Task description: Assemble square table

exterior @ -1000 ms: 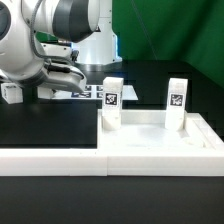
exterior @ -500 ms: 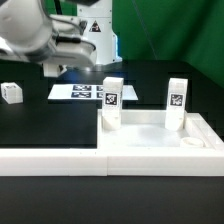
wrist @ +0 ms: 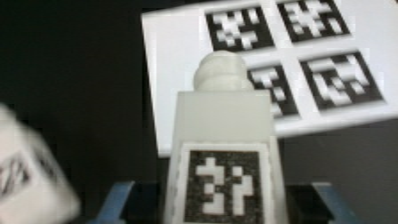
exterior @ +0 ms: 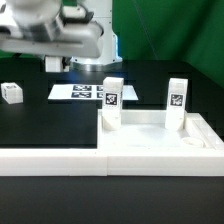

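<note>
White plastic block leg [wrist: 221,130], rounded peg tip, printed tag, clamped between dark fingers [wrist: 135,200], mostly cut off. Flat white marker board [wrist: 294,75] behind it; second white block [wrist: 25,170] blurred.

The marker board [exterior: 88,92] lies flat on the black table [exterior: 45,125], below the gripper [exterior: 56,64] and slightly toward the exterior view's right of it. A long low white border wall [exterior: 50,160] runs well apart from the gripper, nearer the camera. A green backdrop [exterior: 170,30] stands behind.

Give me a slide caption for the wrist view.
The gripper holds a tagged leg over the marker board.
</note>
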